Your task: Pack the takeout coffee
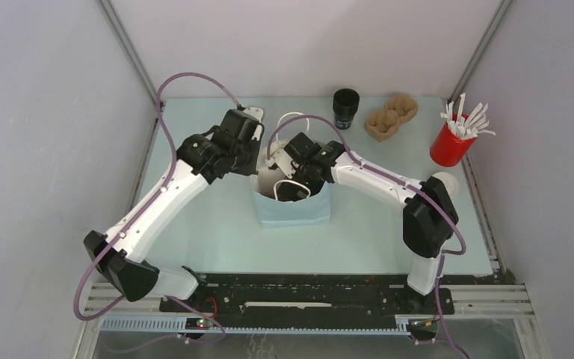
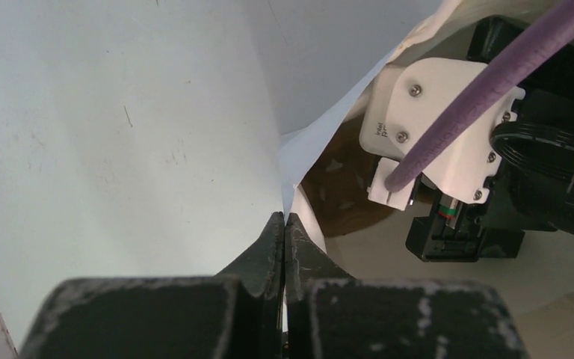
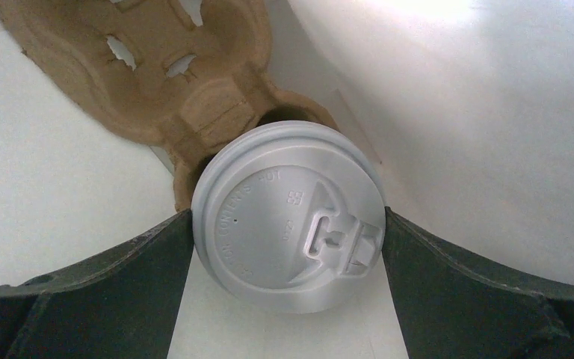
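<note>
At the left of the overhead view, the left hand (image 2: 285,221) has its fingers pressed together on the rim of the paper bag (image 1: 291,213). It pinches the paper and holds that side of the mouth open. The bag stands upright at the middle of the desk (image 1: 209,239).

The right hand (image 3: 288,224) reaches down into the bag from the right. Its own camera shows the takeout coffee (image 3: 269,202) low in the centre of the frame. The white domed lid fills the gap between the two dark fingers (image 3: 134,269), which touch its rim on either side, but they are open, not closed on the cup. Just behind the lid, in the upper left of that frame, a brown pulp carrier (image 3: 194,82) lies on the bag's floor. The cup appears to sit at or in one of its wells.

The step in hand looks like the placing itself — the cup is inside the bag and the fingers are open. The next move calls for seating it upright in the well. The hand then has to rise straight out without snagging the bag walls or tipping the cup.

Raised lettering curves round the lid, but only "HOT" can be guessed. Small print on the right arm's white camera housing (image 2: 433,127) begins "Intel". At the upper right of the overhead view stand a lidless black cup (image 1: 346,108), a second carrier (image 1: 391,117) and a red cup of white sticks (image 1: 451,146) — none with writing I can read.
</note>
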Robot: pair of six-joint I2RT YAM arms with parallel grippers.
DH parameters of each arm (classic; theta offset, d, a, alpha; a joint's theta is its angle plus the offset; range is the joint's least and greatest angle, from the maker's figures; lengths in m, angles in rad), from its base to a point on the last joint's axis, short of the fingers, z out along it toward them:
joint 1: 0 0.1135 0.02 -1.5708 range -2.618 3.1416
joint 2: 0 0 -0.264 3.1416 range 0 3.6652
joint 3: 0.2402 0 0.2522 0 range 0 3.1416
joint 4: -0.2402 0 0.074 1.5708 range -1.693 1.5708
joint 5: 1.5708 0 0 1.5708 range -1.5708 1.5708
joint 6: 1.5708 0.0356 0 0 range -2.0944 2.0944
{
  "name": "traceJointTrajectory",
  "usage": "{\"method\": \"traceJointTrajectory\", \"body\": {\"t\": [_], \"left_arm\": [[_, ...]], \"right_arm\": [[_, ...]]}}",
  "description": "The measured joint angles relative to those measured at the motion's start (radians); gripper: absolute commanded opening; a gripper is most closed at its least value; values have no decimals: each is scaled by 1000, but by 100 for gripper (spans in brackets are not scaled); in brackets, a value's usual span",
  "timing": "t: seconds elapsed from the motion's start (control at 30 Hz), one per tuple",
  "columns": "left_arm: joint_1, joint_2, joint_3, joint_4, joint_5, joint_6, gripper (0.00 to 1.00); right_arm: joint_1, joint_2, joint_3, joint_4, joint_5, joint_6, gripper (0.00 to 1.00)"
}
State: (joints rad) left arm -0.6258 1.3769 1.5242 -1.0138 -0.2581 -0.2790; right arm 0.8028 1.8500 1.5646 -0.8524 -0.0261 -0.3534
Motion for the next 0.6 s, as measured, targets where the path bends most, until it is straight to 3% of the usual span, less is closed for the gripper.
{"method": "traceJointTrajectory", "body": {"t": [0.43, 0.6], "left_arm": [[0, 3, 0, -4, 21, -36, 0], [-7, 3, 0, 2, 35, -36, 0]], "right_arm": [[3, -75, 13, -54, -27, 92, 100], [22, -59, 92, -53, -20, 109, 100]]}}
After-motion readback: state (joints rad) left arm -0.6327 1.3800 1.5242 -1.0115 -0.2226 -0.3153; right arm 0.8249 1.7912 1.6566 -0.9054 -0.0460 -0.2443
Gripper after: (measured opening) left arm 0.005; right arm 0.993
